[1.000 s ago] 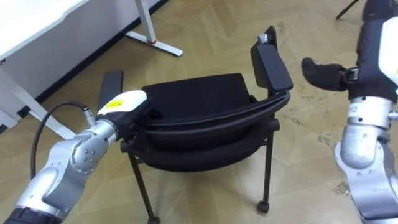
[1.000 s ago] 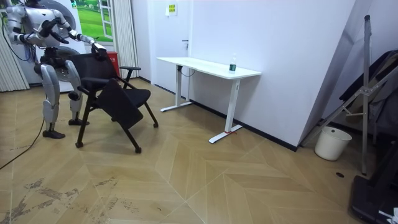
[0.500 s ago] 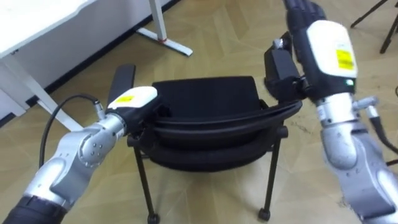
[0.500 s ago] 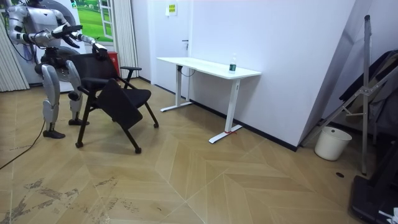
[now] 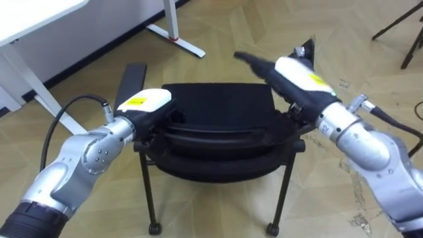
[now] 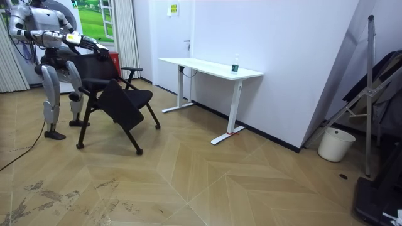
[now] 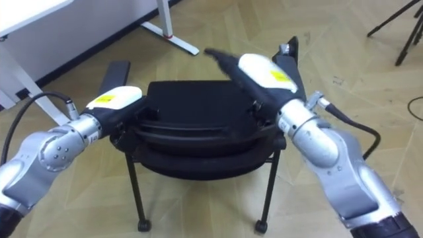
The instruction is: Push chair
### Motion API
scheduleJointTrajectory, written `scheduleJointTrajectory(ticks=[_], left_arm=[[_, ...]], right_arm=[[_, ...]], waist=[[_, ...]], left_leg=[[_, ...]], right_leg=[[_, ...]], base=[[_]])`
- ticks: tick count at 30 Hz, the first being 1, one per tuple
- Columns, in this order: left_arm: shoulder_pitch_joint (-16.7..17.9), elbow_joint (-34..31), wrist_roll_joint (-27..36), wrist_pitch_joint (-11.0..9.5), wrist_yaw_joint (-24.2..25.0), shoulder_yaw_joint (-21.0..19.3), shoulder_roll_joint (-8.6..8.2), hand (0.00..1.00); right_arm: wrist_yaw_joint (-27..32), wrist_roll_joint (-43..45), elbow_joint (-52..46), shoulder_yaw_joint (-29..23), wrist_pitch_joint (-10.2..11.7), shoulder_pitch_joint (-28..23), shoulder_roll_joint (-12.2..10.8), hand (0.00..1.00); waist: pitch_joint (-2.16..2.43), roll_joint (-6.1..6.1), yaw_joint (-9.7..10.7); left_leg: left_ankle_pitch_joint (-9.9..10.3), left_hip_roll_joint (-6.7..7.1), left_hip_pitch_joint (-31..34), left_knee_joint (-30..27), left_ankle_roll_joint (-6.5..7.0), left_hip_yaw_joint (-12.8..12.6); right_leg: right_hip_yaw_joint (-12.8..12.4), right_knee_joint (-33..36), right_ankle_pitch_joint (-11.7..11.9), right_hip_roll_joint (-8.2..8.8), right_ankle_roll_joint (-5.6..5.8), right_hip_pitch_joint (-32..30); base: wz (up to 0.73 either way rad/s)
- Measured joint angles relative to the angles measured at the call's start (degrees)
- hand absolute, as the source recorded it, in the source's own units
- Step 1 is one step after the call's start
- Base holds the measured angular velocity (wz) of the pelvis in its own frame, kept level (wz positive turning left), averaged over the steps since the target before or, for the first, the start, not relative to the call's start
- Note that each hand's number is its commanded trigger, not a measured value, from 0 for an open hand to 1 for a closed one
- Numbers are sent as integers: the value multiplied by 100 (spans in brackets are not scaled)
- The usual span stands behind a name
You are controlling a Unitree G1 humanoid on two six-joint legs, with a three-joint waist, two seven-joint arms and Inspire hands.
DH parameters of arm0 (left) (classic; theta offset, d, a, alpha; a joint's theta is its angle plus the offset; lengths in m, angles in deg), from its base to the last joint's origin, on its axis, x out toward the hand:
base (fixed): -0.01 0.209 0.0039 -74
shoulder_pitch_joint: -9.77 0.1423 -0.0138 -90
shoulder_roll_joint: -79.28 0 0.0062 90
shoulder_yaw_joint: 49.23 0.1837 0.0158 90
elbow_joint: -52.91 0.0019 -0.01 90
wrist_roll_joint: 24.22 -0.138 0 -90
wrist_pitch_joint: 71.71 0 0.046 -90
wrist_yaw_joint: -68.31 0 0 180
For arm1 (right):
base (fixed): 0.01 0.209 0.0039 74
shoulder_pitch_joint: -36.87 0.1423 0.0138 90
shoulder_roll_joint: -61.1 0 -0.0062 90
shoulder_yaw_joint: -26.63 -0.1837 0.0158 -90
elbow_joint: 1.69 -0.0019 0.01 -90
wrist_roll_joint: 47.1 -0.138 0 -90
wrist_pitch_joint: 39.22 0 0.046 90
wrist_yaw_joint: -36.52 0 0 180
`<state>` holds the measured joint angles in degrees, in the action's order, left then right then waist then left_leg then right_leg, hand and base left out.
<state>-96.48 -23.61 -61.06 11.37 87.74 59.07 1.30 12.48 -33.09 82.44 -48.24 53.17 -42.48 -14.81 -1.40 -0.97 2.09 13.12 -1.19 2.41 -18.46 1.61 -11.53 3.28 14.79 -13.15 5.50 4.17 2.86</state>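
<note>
Left eye view: left hand [image 5: 147,106] clasps the black chair's [image 5: 218,104] curved backrest [image 5: 225,136]; right hand [image 5: 291,76] hovers straight-fingered above.

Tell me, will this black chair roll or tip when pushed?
It probably rolls: the chair shows small wheels under its two near legs, on a smooth wood floor. Its legs look thin, so a push high at the backrest may tilt it forward.

Black metal-framed chair with padded seat [image 5: 218,116]: one
Robot hands: two, left hand [image 5: 147,106] and right hand [image 5: 294,74]
White rectangular desk [image 6: 210,68]: one
White round plastic bucket [image 6: 333,144]: one
Small bottle [image 6: 236,66]: one
</note>
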Motion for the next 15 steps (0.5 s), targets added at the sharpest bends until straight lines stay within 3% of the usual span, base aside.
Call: scheduleJointTrajectory(ticks=[5,10,15], left_arm=[[-13,-23,-22,-9,54,0,2,100],[-59,-24,-63,14,124,0,8,100],[-82,-23,-86,94,179,-11,9,100]], right_arm=[[-1031,-934,58,-2,-4,165,71,0],[-1579,-1595,62,-3,-11,232,113,0],[-1947,-1624,56,-46,-115,389,126,0]], waist=[[13,-59,-31],[19,-135,-47],[20,-137,-29]], left_leg=[[0,-3,-8,-2,-1,-1],[0,-6,-21,-1,-1,-38],[-1,-18,-17,-4,-2,-34]], right_leg=[[1,-5,2,-4,-3,13],[3,-30,15,-4,-21,24],[1,-40,35,-11,-30,18]], base=[[0],[-1],[-3]])
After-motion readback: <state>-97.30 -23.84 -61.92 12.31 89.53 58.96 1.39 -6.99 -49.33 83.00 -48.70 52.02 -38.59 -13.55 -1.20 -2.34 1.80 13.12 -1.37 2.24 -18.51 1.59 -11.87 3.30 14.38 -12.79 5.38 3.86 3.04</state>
